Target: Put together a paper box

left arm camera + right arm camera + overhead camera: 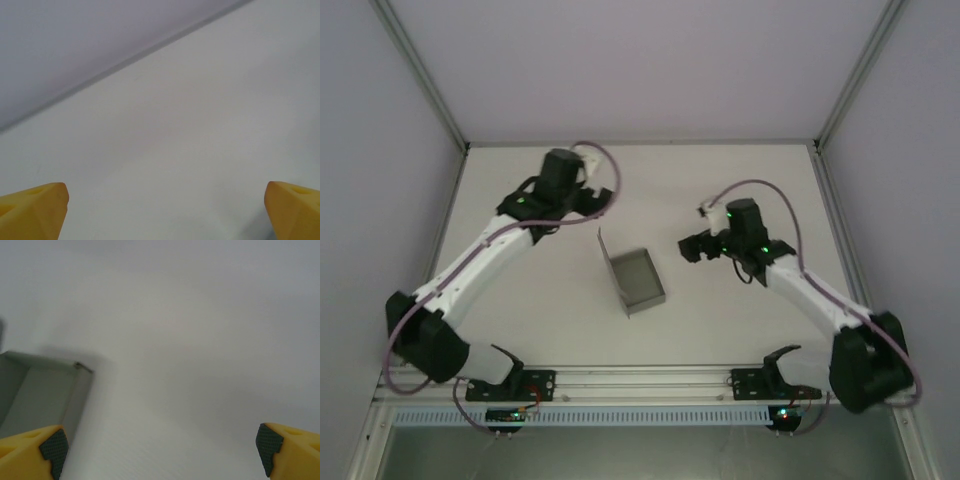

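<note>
The paper box (pixel 638 279) is a small low grey card box in the middle of the table, its open top up and one taller flap standing along its left side. In the right wrist view a corner of the paper box (pixel 45 395) sits at the lower left. My right gripper (pixel 688 246) hovers just right of the box, apart from it; my right gripper (pixel 160 450) stands open with bare table between its yellow fingers (pixel 287 450). My left gripper (pixel 592 192) is behind and left of the box, and my left gripper (pixel 165 210) is open and holds nothing.
White walls with metal corner posts (pixel 430 85) close in the table on three sides. The seam between table and back wall (pixel 125 62) runs across the left wrist view. A metal rail (pixel 640 380) carries both arm bases at the near edge.
</note>
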`<state>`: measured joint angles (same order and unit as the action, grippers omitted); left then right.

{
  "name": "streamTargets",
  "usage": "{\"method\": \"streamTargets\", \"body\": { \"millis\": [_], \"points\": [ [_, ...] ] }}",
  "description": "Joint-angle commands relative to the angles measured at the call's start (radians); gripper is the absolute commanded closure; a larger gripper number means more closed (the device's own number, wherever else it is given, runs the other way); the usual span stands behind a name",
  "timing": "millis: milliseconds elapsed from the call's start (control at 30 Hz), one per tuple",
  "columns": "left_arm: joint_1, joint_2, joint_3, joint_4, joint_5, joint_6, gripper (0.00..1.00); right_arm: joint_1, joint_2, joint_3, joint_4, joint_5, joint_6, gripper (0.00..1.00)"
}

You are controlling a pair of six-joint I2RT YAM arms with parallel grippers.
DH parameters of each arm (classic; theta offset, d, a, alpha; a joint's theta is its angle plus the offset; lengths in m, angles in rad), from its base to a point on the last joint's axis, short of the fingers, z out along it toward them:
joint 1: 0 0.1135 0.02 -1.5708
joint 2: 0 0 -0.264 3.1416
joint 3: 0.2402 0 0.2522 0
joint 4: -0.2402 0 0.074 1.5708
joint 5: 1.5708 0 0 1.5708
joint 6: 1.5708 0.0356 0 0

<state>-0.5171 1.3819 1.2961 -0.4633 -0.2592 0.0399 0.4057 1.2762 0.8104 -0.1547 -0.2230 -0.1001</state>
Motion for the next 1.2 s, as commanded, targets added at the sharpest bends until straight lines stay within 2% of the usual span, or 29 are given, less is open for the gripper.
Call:
{"method": "streamTargets", "body": {
  "millis": [0, 100, 200, 267, 400, 467, 500, 533, 567, 600, 733, 800, 933, 1033, 1100, 1167],
  "points": [
    [0.135, -0.059, -0.170, -0.004, 0.036, -0.253, 0.01, 0.082, 0.206, 0.189, -0.123, -0.190, -0.395, 0.01],
    [0.191, -0.118, -0.314, 0.006, 0.047, -0.307, 0.01, 0.143, 0.407, 0.367, -0.269, -0.224, -0.617, 0.01],
    [0.216, -0.181, -0.422, 0.019, 0.042, -0.326, 0.00, 0.190, 0.568, 0.547, -0.421, -0.232, -0.767, 0.01],
    [0.231, -0.215, -0.458, 0.013, 0.049, -0.334, 0.00, 0.223, 0.661, 0.649, -0.497, -0.221, -0.821, 0.05],
    [0.236, -0.262, -0.499, 0.018, 0.046, -0.344, 0.01, 0.245, 0.808, 0.793, -0.553, -0.194, -0.810, 0.12],
    [0.236, -0.269, -0.505, 0.025, 0.040, -0.342, 0.00, 0.244, 0.854, 0.838, -0.577, -0.193, -0.798, 0.20],
    [0.238, -0.268, -0.502, 0.026, 0.036, -0.342, 0.00, 0.245, 0.870, 0.851, -0.576, -0.188, -0.789, 0.27],
    [0.238, -0.265, -0.498, 0.024, 0.037, -0.340, 0.01, 0.246, 0.882, 0.856, -0.563, -0.174, -0.774, 0.37],
    [0.238, -0.260, -0.494, 0.018, 0.031, -0.343, 0.00, 0.249, 0.888, 0.854, -0.547, -0.163, -0.756, 0.50],
    [0.239, -0.256, -0.487, 0.010, 0.023, -0.347, 0.01, 0.250, 0.891, 0.845, -0.523, -0.147, -0.733, 0.56],
    [0.239, -0.247, -0.474, -0.008, -0.004, -0.360, 0.00, 0.245, 0.866, 0.783, -0.408, -0.097, -0.597, 0.65],
    [0.241, -0.248, -0.477, 0.005, -0.001, -0.359, 0.01, 0.245, 0.840, 0.726, -0.315, -0.037, -0.498, 0.73],
    [0.241, -0.243, -0.471, 0.017, 0.000, -0.358, 0.00, 0.245, 0.777, 0.617, -0.217, 0.108, -0.317, 0.81],
    [0.241, -0.234, -0.458, 0.022, -0.005, -0.356, 0.01, 0.246, 0.718, 0.529, -0.182, 0.227, -0.149, 0.81],
    [0.241, -0.227, -0.454, 0.031, -0.008, -0.359, 0.00, 0.248, 0.680, 0.490, -0.203, 0.344, -0.007, 0.81],
    [0.241, -0.216, -0.447, 0.038, -0.008, -0.364, 0.01, 0.259, 0.654, 0.484, -0.286, 0.486, 0.216, 0.82]
  ]
}}
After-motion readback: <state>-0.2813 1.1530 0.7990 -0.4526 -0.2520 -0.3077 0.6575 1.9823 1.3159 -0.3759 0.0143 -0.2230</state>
